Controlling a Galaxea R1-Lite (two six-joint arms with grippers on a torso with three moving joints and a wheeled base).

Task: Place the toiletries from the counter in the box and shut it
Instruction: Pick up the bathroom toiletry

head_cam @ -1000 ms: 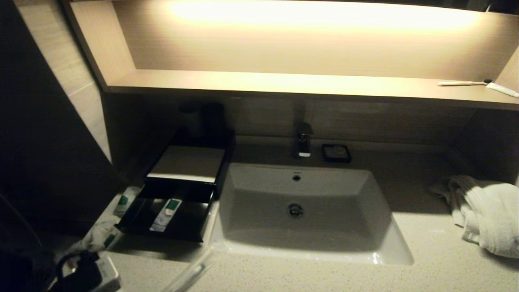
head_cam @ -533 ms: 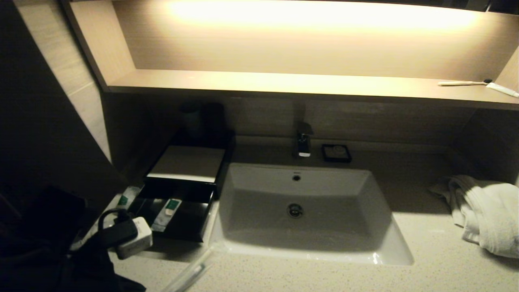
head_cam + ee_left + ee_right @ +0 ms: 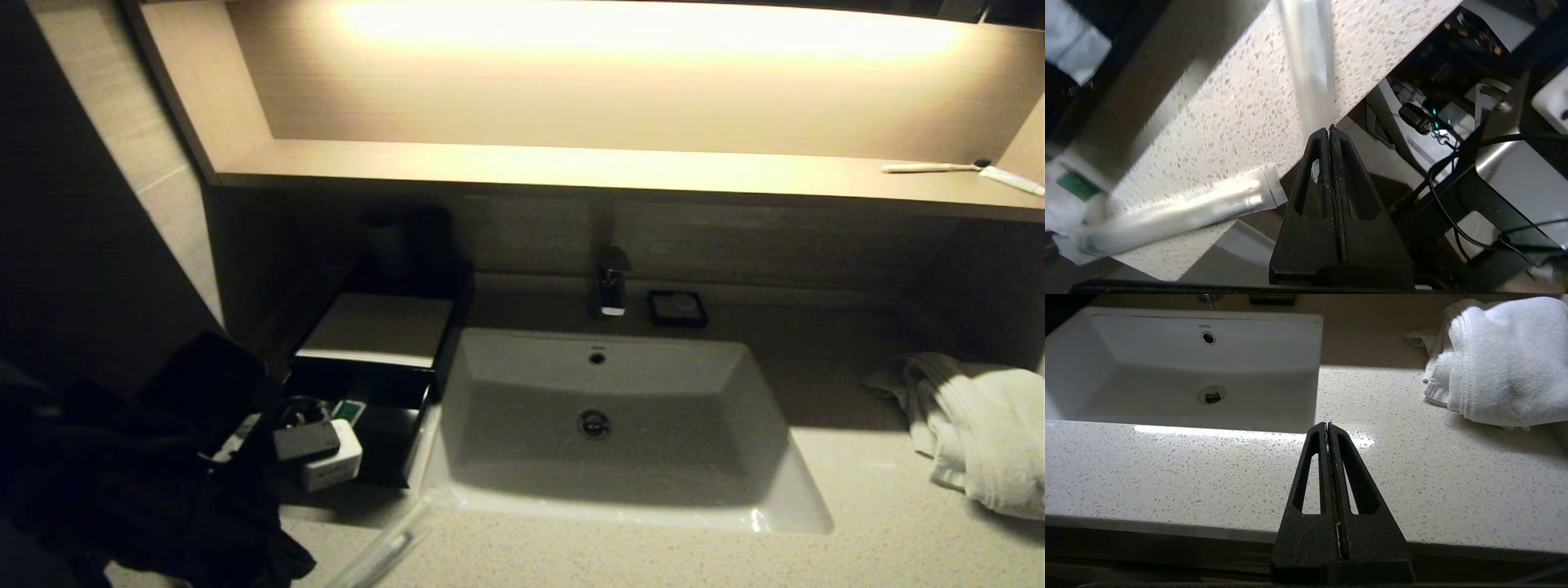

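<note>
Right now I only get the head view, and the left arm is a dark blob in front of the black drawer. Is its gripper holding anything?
Observer: No. The left wrist view shows the left gripper shut, with nothing between its fingers.
Operator: What is near it?
Observer: A long clear-wrapped packet lies on the speckled counter, with one end sticking past the edge.
Operator: And the other arm? I can't see it at all.
Observer: The right gripper is parked by the counter's front edge, shut and empty. It points toward the sink, and the towel lies off to one side.
</note>
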